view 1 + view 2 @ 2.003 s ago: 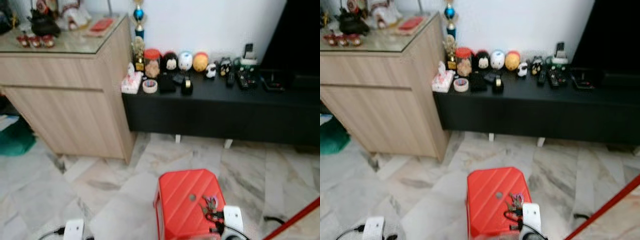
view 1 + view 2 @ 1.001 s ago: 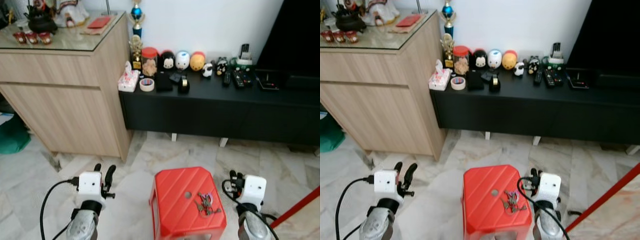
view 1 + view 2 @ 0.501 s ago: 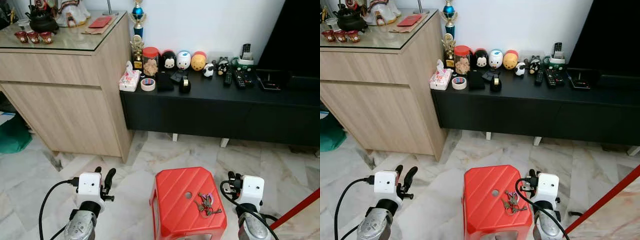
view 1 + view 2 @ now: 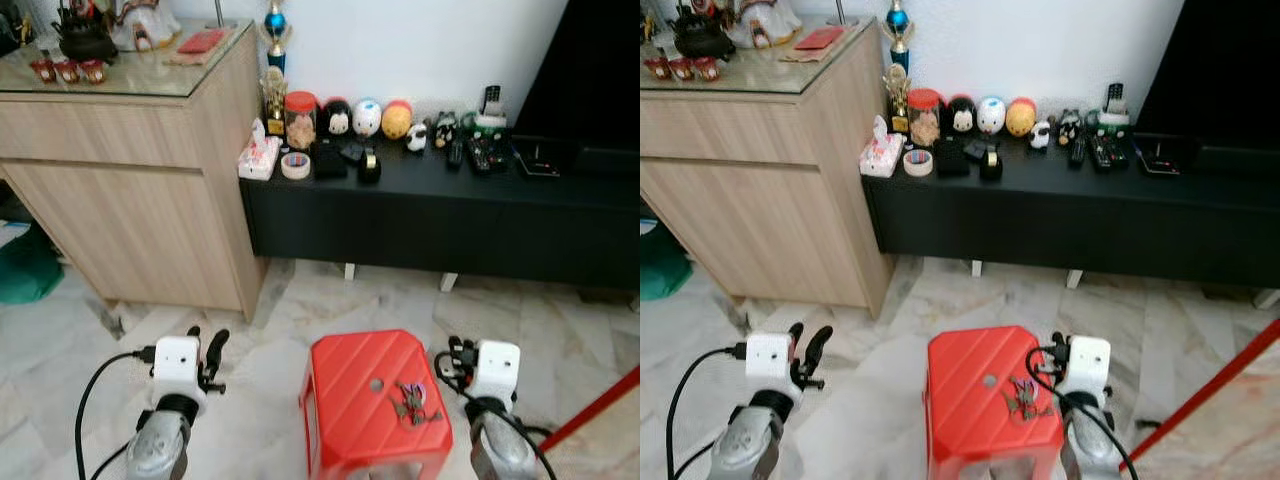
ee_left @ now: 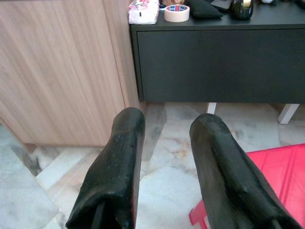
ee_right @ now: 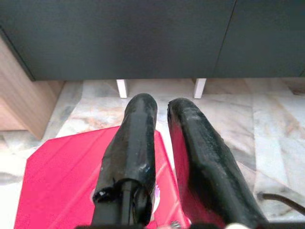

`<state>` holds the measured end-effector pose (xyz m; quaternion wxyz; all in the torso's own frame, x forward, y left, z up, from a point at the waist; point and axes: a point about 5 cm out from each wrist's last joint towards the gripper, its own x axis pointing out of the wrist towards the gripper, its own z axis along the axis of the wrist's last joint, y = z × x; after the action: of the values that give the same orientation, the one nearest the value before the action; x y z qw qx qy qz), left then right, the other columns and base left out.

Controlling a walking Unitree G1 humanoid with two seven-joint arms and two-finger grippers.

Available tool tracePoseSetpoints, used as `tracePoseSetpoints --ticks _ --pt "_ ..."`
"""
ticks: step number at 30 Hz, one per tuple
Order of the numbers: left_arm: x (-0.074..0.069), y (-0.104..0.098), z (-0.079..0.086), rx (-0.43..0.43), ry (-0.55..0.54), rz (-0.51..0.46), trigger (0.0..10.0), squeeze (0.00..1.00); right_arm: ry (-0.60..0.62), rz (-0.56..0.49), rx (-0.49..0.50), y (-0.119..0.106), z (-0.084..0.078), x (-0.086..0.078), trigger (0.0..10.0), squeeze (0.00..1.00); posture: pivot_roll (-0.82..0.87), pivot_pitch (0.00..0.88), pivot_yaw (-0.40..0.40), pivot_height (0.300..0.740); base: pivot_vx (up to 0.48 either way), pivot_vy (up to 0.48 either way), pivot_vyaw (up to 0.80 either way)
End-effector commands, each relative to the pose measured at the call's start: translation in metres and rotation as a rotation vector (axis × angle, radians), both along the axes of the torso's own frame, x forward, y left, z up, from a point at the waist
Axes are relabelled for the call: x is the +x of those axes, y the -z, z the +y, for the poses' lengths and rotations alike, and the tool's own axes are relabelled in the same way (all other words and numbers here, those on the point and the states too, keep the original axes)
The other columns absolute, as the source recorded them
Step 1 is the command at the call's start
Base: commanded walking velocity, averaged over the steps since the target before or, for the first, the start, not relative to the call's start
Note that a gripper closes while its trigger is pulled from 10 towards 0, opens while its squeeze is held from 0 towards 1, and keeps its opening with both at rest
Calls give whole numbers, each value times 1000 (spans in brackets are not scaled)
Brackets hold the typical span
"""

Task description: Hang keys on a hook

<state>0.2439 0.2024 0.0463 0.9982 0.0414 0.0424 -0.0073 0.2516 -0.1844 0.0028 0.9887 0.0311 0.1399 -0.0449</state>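
Observation:
A bunch of keys (image 4: 410, 402) lies on top of a red plastic stool (image 4: 350, 395) on the floor just before me, near the stool's right side. My right gripper (image 4: 460, 351) hovers just right of the stool, level with the keys, its fingers (image 6: 140, 124) only a narrow gap apart with nothing between them. My left gripper (image 4: 203, 346) is held out over the marble floor left of the stool, open and empty; in its wrist view the fingers (image 5: 124, 143) point towards the black console.
A light wooden cabinet (image 4: 130, 170) stands at the left. A low black console (image 4: 430, 215) runs along the wall, carrying figurines (image 4: 368, 118), a tape roll (image 4: 295, 165) and remotes (image 4: 483, 152). A red pole (image 4: 590, 418) crosses the floor at the lower right.
Both arms have risen into view since two seconds ago. In the last half second the right gripper edged closer to the stool; the keys stay put.

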Motion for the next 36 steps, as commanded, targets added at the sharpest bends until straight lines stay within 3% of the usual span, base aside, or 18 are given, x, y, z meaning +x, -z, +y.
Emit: tracePoseSetpoints --ticks 1,10,17,36 --pt "-2 4 3 -14 -11 26 10000 0 -5 21 -4 3 -1 -1 10000 0 20 0 -18 676 0 0 0" --pt "-2 6 3 -19 -12 40 10000 0 -3 62 -11 6 -2 3 10000 0 19 2 -18 676 0 0 0" --pt "-2 6 3 -21 -11 43 10000 0 -27 82 -2 10 1 2 10000 0 20 5 -16 628 0 0 0" --pt "-1 11 -4 -39 28 90 10000 0 -79 107 45 18 11 0 10000 0 23 6 -14 628 0 0 0"
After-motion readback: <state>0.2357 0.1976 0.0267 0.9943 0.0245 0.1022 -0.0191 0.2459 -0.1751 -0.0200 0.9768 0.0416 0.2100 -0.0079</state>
